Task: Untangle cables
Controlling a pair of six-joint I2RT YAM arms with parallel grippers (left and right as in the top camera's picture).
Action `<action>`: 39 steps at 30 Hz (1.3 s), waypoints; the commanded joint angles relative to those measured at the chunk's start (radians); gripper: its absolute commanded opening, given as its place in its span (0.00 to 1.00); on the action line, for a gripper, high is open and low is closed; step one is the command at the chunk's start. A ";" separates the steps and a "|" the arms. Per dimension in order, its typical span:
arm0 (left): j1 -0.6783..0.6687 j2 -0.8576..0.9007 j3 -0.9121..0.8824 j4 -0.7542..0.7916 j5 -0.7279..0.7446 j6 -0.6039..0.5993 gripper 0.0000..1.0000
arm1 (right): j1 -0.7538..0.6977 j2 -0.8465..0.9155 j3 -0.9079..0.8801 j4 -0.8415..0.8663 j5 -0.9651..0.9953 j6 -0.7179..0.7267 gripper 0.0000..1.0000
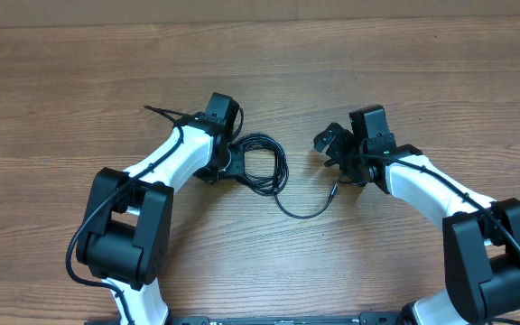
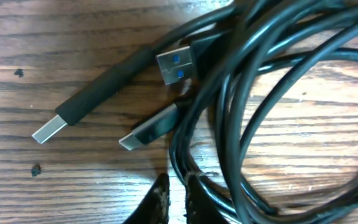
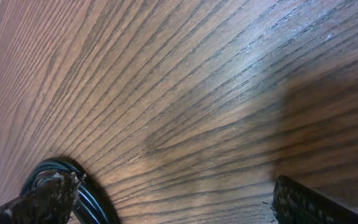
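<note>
The cables (image 1: 264, 167) lie as a coil of thin black cords on the table between my two arms, with one loose end curving out to a small plug (image 1: 332, 190). My left gripper (image 1: 233, 167) is at the coil's left edge. In the left wrist view its fingertips (image 2: 178, 199) are almost together with only wood between them, and the cable bundle (image 2: 241, 124) runs just right of them. Three plugs show there: a silvery one (image 2: 48, 130), a blue-tongued one (image 2: 176, 65) and a slim one (image 2: 145, 132). My right gripper (image 1: 332, 144) is open and empty right of the coil, with cords (image 3: 92, 202) beside its left finger.
The wooden table (image 1: 79, 81) stretches all round. The thicker black wires of the arms run along the white links (image 1: 165, 153). The two arm bases stand at the near edge (image 1: 120, 244).
</note>
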 commanded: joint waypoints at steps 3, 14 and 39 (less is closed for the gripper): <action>-0.001 0.036 -0.002 0.001 -0.024 0.002 0.21 | 0.001 0.004 -0.010 0.004 0.016 0.001 1.00; -0.001 0.036 -0.002 0.001 -0.024 0.002 0.44 | 0.001 0.004 -0.010 0.004 0.016 0.001 1.00; -0.001 0.036 -0.002 0.005 -0.024 0.002 0.07 | 0.001 0.004 -0.010 0.004 0.016 0.001 1.00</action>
